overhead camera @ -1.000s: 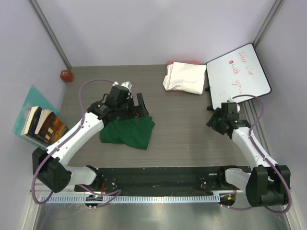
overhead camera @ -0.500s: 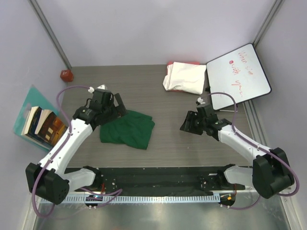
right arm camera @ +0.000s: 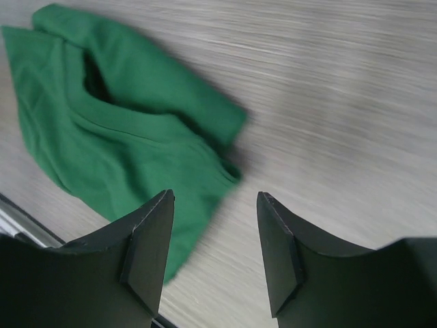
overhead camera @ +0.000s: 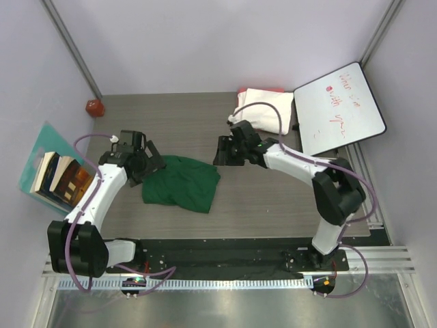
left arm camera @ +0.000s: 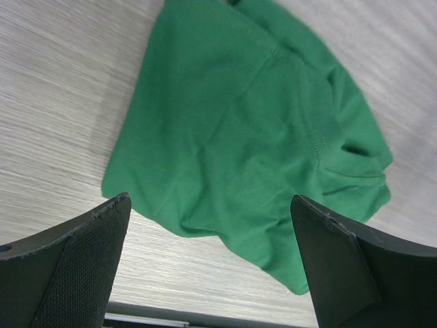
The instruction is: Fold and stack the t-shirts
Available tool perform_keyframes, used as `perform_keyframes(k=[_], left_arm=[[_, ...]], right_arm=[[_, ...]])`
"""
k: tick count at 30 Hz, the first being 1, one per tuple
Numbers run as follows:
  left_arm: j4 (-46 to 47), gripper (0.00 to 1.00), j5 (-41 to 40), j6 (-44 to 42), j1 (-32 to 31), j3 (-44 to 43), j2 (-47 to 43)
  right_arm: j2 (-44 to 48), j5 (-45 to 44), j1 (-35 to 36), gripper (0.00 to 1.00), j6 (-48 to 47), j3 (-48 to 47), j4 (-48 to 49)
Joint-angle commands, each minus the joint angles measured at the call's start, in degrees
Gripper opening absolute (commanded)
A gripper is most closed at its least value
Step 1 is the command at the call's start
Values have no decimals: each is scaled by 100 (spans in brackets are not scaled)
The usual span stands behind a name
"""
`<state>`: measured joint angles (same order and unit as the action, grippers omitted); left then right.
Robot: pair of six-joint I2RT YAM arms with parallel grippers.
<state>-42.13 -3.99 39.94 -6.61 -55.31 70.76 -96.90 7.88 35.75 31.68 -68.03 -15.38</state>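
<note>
The dark green t-shirt (overhead camera: 181, 183) lies crumpled left of the table's middle; it also shows in the left wrist view (left arm camera: 252, 130) and the right wrist view (right arm camera: 123, 130). The cream-white folded bundle (overhead camera: 263, 109) sits at the back, with a red-pink cloth edge (overhead camera: 263, 89) behind it. My left gripper (overhead camera: 151, 158) is open and empty, just off the green shirt's left edge; in its own view (left arm camera: 210, 273) the shirt lies between and ahead of the jaws. My right gripper (overhead camera: 223, 150) is open and empty above bare table, right of the shirt (right arm camera: 213, 260).
A white whiteboard (overhead camera: 336, 108) with red writing leans at the back right. A teal holder with books (overhead camera: 54, 176) stands at the left edge. A small red object (overhead camera: 93, 107) sits in the back left corner. A black rail (overhead camera: 225, 253) runs along the near edge.
My right gripper has swung far left from near the whiteboard to just right of the green shirt. My left gripper has moved left off the shirt's top to its left edge.
</note>
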Motion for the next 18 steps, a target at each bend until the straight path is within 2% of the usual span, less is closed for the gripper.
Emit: perform_keyframes(k=[1, 5, 9, 18], left_arm=[[214, 100, 223, -48, 28, -77, 69], [214, 100, -31, -30, 63, 116, -1], [196, 100, -14, -92, 178, 205, -62], [214, 100, 117, -31, 468, 407, 104]], right_arm=[[-811, 328, 589, 57, -179, -877, 149], [-1409, 346, 1039, 58, -442, -2044, -176], [-1630, 214, 1084, 58, -531, -2408, -273], [-1963, 557, 1233, 59, -829, -2873, -282]])
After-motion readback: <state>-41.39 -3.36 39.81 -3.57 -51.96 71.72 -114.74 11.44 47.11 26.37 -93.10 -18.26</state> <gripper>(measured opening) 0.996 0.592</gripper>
